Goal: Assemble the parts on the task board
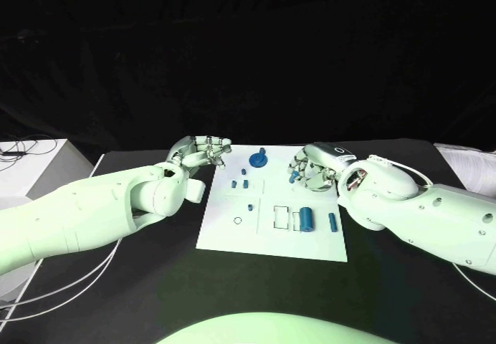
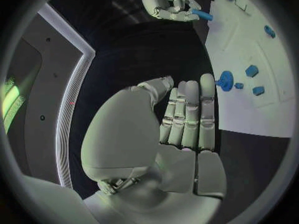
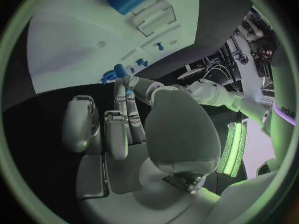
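Right hand (image 1: pixel 313 174) fingers cover most of a small blue part (image 1: pixel 294 174); its shape can't be told.

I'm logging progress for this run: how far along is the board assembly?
Early to midway, I'd judge. Several small blue parts already sit on the task board near its far end. In hand: the right hand pinches a blue part above the board's edge. Left: a blue cylinder and a blue pin lie loose. The left hand holds nothing.

- The flat white plastic-looking task board (image 1: pixel 271 233) has a smooth, matt surface.
- The small blue plastic cylinder part (image 1: pixel 307 218) looks smooth.
- The black table (image 1: pixel 155 287) is matt.
- The silver left hand (image 2: pixel 187 117) looks like satin metal.
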`<act>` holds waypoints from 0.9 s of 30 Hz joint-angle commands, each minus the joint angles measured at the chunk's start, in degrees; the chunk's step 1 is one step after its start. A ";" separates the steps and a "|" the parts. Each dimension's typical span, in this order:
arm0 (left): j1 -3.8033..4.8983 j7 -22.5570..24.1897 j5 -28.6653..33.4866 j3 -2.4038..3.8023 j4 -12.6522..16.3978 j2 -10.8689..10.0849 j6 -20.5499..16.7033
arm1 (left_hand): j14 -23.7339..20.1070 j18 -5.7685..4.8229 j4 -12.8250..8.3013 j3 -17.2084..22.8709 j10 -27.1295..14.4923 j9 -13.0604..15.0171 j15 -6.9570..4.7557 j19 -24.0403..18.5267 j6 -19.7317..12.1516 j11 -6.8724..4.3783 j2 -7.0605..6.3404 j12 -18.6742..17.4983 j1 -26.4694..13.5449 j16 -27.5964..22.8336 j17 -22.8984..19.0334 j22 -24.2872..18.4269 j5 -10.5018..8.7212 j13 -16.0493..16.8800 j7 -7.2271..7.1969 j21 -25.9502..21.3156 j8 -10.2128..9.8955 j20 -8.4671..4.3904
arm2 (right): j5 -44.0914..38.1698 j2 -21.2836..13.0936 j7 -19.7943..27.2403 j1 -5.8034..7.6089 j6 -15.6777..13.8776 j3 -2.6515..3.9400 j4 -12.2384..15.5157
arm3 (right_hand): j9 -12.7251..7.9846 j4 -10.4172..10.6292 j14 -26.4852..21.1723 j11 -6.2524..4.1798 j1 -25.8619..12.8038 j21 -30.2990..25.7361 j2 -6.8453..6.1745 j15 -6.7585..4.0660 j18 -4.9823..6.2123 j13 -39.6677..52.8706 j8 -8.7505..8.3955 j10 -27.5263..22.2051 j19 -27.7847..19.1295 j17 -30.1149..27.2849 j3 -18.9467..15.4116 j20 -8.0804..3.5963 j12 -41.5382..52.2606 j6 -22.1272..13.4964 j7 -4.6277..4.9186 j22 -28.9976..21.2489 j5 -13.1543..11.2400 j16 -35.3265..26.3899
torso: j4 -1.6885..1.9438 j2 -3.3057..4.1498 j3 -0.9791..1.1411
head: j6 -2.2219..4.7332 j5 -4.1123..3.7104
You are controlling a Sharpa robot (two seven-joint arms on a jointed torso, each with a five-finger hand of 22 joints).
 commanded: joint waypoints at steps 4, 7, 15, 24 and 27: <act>0.02 0.14 0.03 0.06 -0.32 0.64 0.40 | -0.31 0.89 -0.46 -0.04 -0.37 0.05 0.07 0.20 -0.09 -0.04 -0.02 0.23 0.54 0.01 0.09 -0.09 0.33 0.08 -0.01 -0.27 -0.14 0.00 | 2.90 2.31 3.51 -0.91 -1.09 0.04 0.99 | 2.46 -0.04 4.26 -0.30 0.19 0.38 0.79 -0.05 -0.59 -0.11 1.69 -0.05 4.13 7.22 0.37 -0.40 0.00 0.41 0.30 10.35 0.26 0.18 | -0.01 0.01 0.07 | 0.22 0.77; 0.02 0.12 0.04 0.06 -0.55 0.99 0.46 | -0.31 0.89 -0.46 -0.04 -0.37 0.05 0.07 0.20 -0.09 -0.04 -0.02 0.23 0.54 0.01 0.09 -0.09 0.33 0.08 -0.01 -0.27 -0.14 0.00 | 3.21 3.82 4.38 -1.66 -1.25 0.03 1.18 | 2.47 -0.07 4.26 -0.30 0.20 0.35 0.80 -0.05 -0.58 -0.12 1.70 -0.05 4.13 7.19 0.40 -0.40 -0.02 0.41 0.30 10.35 0.28 0.16 | 0.05 0.01 0.09 | 0.19 1.24; 0.03 0.08 0.04 0.06 -1.17 1.65 0.42 | -0.31 0.89 -0.46 -0.04 -0.37 0.05 0.07 0.20 -0.09 -0.04 -0.02 0.23 0.54 0.01 0.09 -0.09 0.33 0.08 -0.01 -0.27 -0.14 0.00 | 3.21 8.31 6.45 -3.96 -1.12 -0.06 1.51 | 2.50 -0.19 4.25 -0.28 0.24 0.21 0.82 -0.05 -0.56 -0.18 1.69 -0.08 4.12 7.17 0.51 -0.39 -0.09 0.33 0.33 10.32 0.34 0.15 | 0.22 0.10 -0.01 | 0.22 1.70; 0.07 0.05 0.04 0.07 -1.33 1.73 0.18 | -0.37 0.88 -0.49 -0.06 -0.50 0.05 0.10 0.19 -0.12 -0.01 -0.04 0.30 0.58 -0.05 0.08 -0.10 0.33 0.13 0.01 -0.30 -0.15 0.01 | 0.92 11.42 6.90 -5.81 -1.24 -0.40 -0.22 | 2.51 -0.25 4.24 -0.26 0.26 0.15 0.82 -0.05 -0.55 -0.21 1.69 -0.11 4.12 7.11 0.56 -0.39 -0.13 0.30 0.35 10.31 0.34 0.12 | 0.14 0.24 -0.10 | -0.43 2.45; 0.08 0.03 0.04 0.07 -1.28 1.71 0.15 | -0.37 0.88 -0.49 -0.06 -0.50 0.05 0.10 0.19 -0.12 -0.01 -0.04 0.30 0.58 -0.05 0.08 -0.10 0.33 0.13 0.01 -0.30 -0.15 0.01 | -0.11 12.13 6.61 -6.29 -1.16 -0.50 -1.14 | 2.53 -0.33 4.24 -0.24 0.28 0.18 0.83 -0.03 -0.56 -0.25 1.68 -0.12 4.12 7.13 0.62 -0.39 -0.17 0.25 0.38 10.32 0.36 0.12 | 0.14 0.20 -0.09 | -0.70 2.71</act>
